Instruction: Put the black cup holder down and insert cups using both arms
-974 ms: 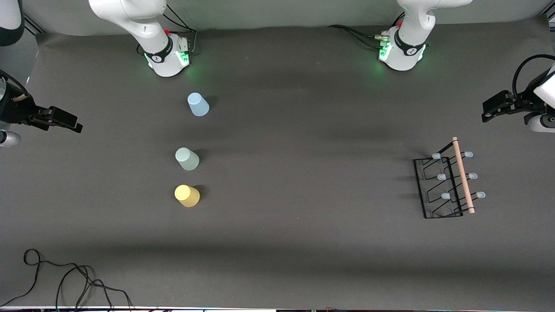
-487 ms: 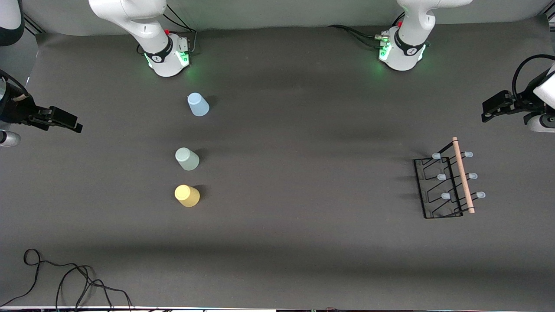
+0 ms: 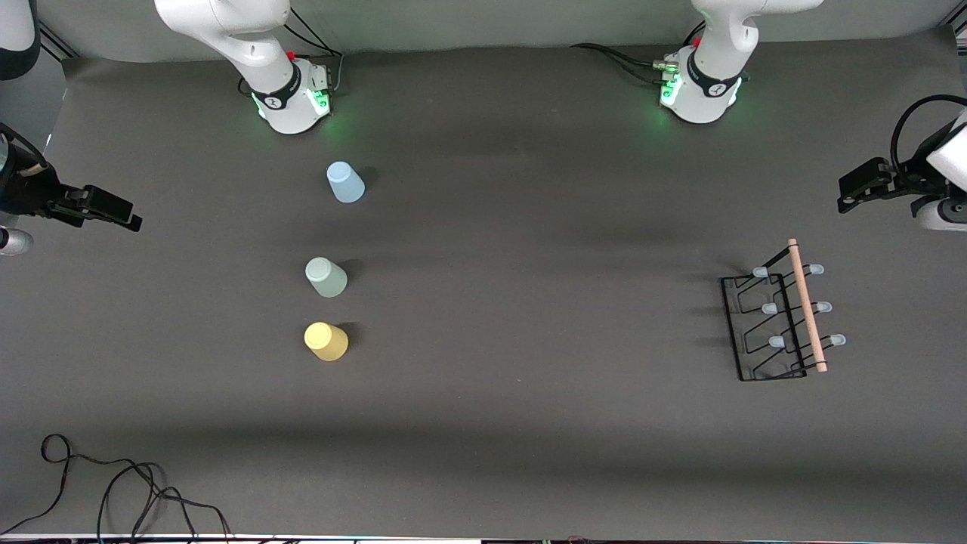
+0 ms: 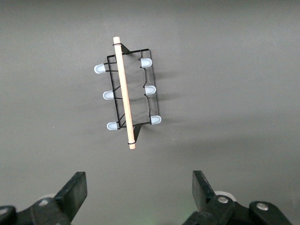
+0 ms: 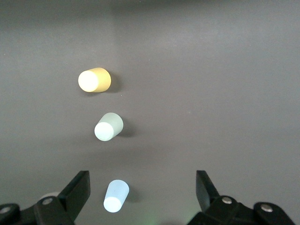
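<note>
The black cup holder (image 3: 782, 323) stands on the table (image 3: 529, 317) toward my left arm's end, its light wooden rod handle (image 3: 807, 305) on top and its pale blue-tipped pegs (image 3: 770, 308) sticking out to both sides. None of them carries a cup, so I judge the task is at its start. The three cups sit upside down in a line toward my right arm's end: the pale blue cup (image 3: 345, 182) nearest my right arm's base, the mint green cup (image 3: 325, 276) next, the yellow cup (image 3: 325, 341) closest to the front camera. They stand apart from one another, each with room around it for a grasp.

My left gripper (image 4: 136, 187) hangs high over the table's edge at its own end, fingers spread wide and holding nothing, the rack in plain sight under its wrist camera. My right gripper (image 5: 143, 190) hangs likewise above its end, wide open and empty, looking down on the cups. That split seems sensible: each arm faces the things closest to it.

The middle of the table is bare, so that looks like the place for the rack. A loose cable (image 3: 113, 483) lies by the corner nearest the front camera at my right arm's end, though it probably stays out of my way.
</note>
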